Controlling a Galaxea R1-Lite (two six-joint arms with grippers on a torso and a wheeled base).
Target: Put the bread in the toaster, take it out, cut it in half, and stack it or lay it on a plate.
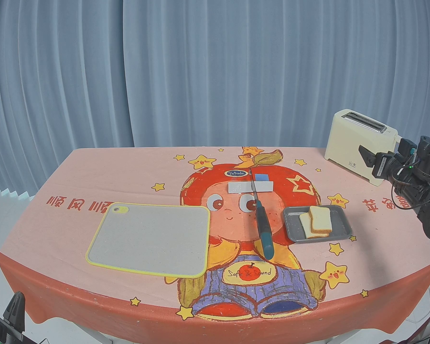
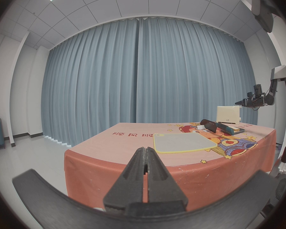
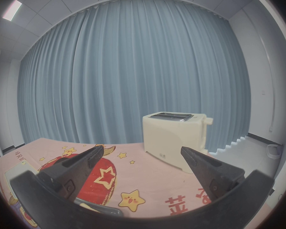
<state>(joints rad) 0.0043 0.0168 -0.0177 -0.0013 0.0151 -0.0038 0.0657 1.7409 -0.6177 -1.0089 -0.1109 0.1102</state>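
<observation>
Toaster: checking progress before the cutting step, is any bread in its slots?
Looks empty: nothing rises from the toaster slots, and two bread slices lie in the grey tray.

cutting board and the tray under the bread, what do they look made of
Cutting board: likely plastic, matte grey face with a moulded yellow rim and hang hole. Tray: possibly coated metal, dull dark grey with a thin raised rim; plastic cannot be ruled out.
</observation>
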